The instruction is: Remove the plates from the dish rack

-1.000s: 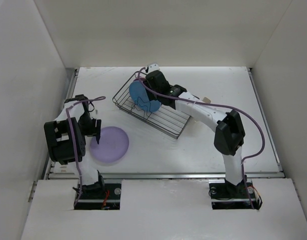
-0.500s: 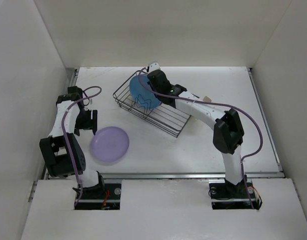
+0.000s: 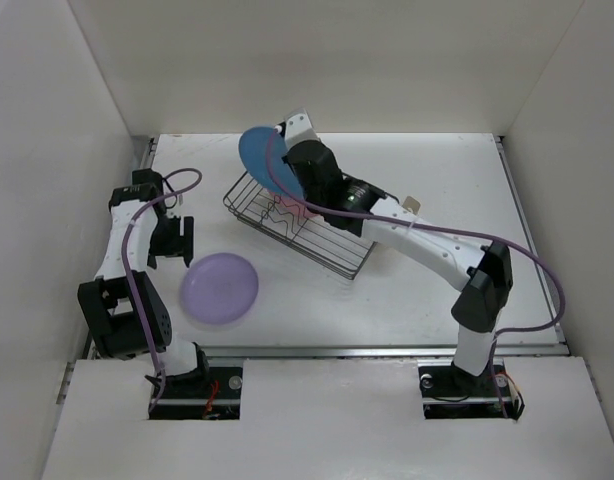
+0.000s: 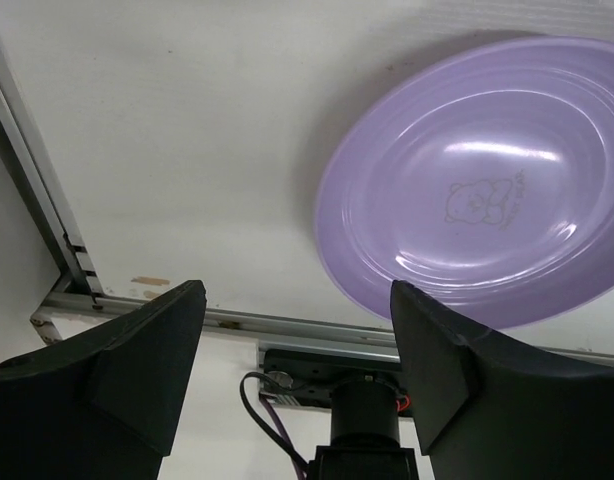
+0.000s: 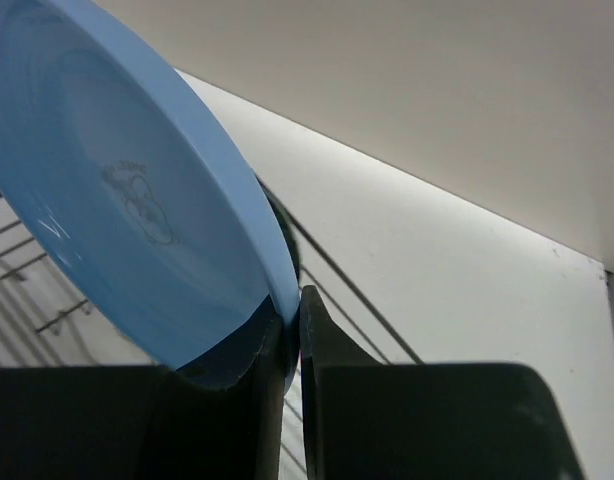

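**rackwatcher:** ok so what changed in the last second? The right gripper (image 3: 290,143) was down in the dish rack (image 3: 332,250) pinching the blue plate (image 3: 259,155). Now that plate's up clear of the wires, hanging on edge over the rack's 11 o'clock corner. Jaws are clamped tight on the rim.

**yam_fan:** yep, and the left gripper (image 3: 173,240) has backed off the lavender plate (image 3: 220,287). That one lies flat on the table (image 3: 437,300) around 8 o'clock, with the gripper at its 10 o'clock, not touching. I'd call it one plate unloaded and a second on its way out.

**rackwatcher:** wrist cams add stuff though. The right wrist view shows the right gripper (image 5: 293,325) biting the blue plate (image 5: 137,215) at its lower rim, one finger on each face. From the top the arm hides that.

**yam_fan:** and the left wrist view shows the left gripper (image 4: 292,345) with jaws spread wide and nothing between them. The lavender plate (image 4: 487,190) sits right side up beyond the tips. Only the top view shows what looks like a pink plate (image 3: 284,207) left in the rack, so not done yet imo.
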`<state>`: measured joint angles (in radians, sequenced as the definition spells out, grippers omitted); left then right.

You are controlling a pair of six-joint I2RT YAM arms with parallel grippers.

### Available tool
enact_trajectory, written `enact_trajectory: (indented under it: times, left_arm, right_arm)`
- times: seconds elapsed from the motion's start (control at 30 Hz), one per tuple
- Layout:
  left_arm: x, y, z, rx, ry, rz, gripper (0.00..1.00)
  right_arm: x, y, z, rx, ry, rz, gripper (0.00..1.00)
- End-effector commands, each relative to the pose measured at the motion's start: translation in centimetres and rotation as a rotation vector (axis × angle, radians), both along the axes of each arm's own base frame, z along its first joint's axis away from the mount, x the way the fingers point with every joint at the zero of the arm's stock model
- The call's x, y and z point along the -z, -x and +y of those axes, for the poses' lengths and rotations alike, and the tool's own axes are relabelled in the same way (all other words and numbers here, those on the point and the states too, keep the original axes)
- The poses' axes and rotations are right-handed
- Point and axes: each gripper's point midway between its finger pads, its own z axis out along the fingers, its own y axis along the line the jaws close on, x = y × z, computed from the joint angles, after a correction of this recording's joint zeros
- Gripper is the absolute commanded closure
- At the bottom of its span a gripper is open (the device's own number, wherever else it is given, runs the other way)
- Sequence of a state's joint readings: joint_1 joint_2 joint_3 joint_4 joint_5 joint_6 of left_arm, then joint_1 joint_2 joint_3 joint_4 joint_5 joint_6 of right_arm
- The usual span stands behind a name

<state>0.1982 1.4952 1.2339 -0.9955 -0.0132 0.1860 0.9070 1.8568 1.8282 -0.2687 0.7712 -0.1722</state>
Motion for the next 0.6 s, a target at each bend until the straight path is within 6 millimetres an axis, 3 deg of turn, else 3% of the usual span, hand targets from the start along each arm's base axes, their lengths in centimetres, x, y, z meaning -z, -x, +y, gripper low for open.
enact_trajectory:
  times: [0.0,0.07,0.1,0.2,0.23,0.33,0.43,0.53,0.57]
  left_arm:
    - [-2.4,-0.3,0.6,-0.019,-0.034,-0.049,0.28]
    - [-2.8,-0.4,1.4,-0.064,-0.08,-0.056,0.28]
    - [-3.1,-0.6,1.7,-0.077,-0.096,-0.065,0.27]
    - [-4.3,-1.1,4.0,-0.201,-0.18,-0.123,0.26]
    - [-4.7,-0.7,5.0,-0.253,-0.197,-0.134,0.26]
    - [-5.9,-0.8,7.0,-0.368,-0.237,-0.204,0.26]
    - [-6.7,-0.5,8.3,-0.421,-0.267,-0.248,0.26]
    - [-7.3,-0.5,8.3,-0.425,-0.273,-0.288,0.26]
    - [-7.4,-0.2,8.2,-0.426,-0.274,-0.293,0.25]
  right_arm:
    - [-3.4,3.0,3.0,-0.115,-0.094,-0.029,1.0]
    - [-0.6,4.8,5.3,-0.267,-0.105,0.105,1.0]
    - [0.3,6.9,8.4,-0.462,-0.15,0.19,1.0]
    - [3.8,12.1,13.0,-0.773,-0.195,0.404,1.0]
    - [6.6,12.3,13.9,-0.786,-0.179,0.482,1.0]
    - [10.6,13.6,16.0,-0.835,-0.161,0.612,1.0]
    - [11.4,14.5,17.7,-0.895,-0.176,0.656,1.0]
    - [13.8,14.7,19.1,-0.896,-0.182,0.692,0.99]
    - [14.9,14.5,19.4,-0.882,-0.186,0.715,0.9]
